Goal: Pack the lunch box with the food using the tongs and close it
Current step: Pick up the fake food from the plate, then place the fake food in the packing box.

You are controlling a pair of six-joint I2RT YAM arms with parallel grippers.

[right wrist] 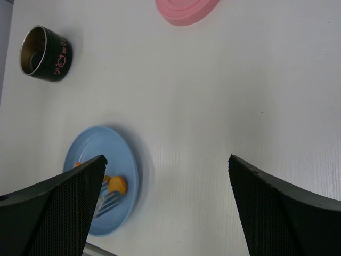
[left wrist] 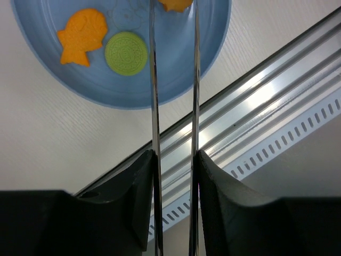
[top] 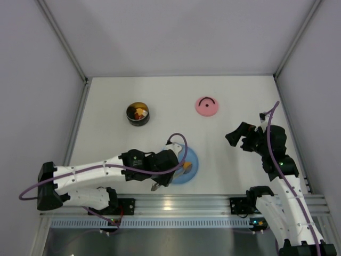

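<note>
Long thin silver metal tongs (left wrist: 154,106) are gripped between the black fingers of the left gripper (left wrist: 175,157). One finger is pressed against the outer side of each arm, so the two arms are kept narrow and nearly parallel. In the left wrist view the arms run up the middle of the frame and are cut off by its top edge, above a flat blue round plate (left wrist: 106,85). On that plate an orange fish-shaped food piece (left wrist: 82,36) is seen at the upper left, with a green round food piece (left wrist: 126,53) just beside it. A second orange food piece (left wrist: 175,4) is seen at the top edge between the tong arms; whether it is touched cannot be told

In the top view the small round steel lunch box with a dark outer wall (top: 138,113) is found uncovered at the upper left of the white table (top: 240,96), with orange and red pieces inside. The pink round lid with a dark handle (top: 206,106) is placed well apart, to its right. The right gripper (right wrist: 168,202) is seen at the right of that view, spread wide with nothing between its fingers
</note>
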